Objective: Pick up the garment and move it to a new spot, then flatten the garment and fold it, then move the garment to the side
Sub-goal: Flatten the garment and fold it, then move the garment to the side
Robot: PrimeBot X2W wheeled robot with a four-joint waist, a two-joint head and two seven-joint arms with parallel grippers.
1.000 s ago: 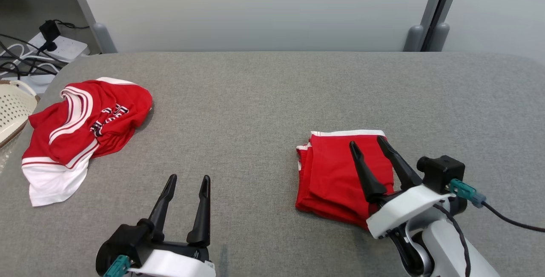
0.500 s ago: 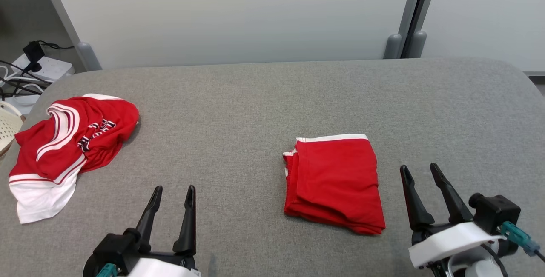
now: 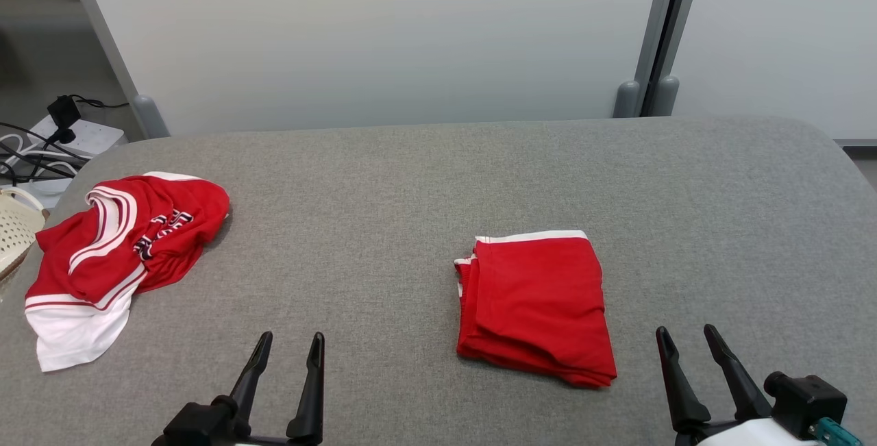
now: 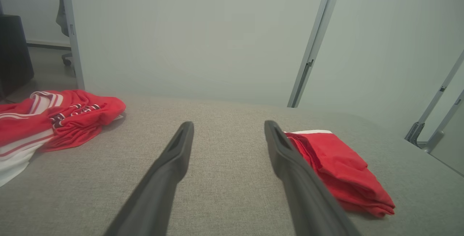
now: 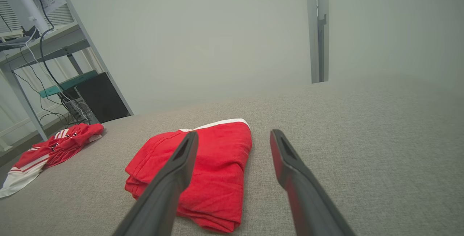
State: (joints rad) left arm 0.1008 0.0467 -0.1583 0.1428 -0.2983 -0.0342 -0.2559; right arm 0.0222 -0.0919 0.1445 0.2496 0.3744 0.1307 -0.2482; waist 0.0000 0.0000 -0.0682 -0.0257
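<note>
Grey woven cloth covers the work table (image 3: 438, 172), backed by pale wall panels, as I watch through the head camera. Folded into a compact rectangle, the red garment (image 3: 538, 305) lies flat on the table at about 4 o'clock from its centre. It has one white band along its far edge and its layered edges stacked on the 9 o'clock side. I judge the pick-up, the flattening and the fold done; the stack looks neat, with a few soft creases across the top. Whether its present spot counts as "the side" I cannot say for sure, so that last move may be what is left. My left gripper (image 3: 291, 338) hovers at 7 o'clock in the frame and my right gripper (image 3: 685, 329) at 5 o'clock. Both have fingers spread wide with nothing between them; the right one is near the garment's near right corner, not touching it. A second piece, a crumpled red-and-white jersey (image 3: 116, 254) with dark lettering, sits heaped at 9 o'clock near the table's edge. It is well apart from the folded one, beside a pale perforated basket (image 3: 15, 230).
</note>
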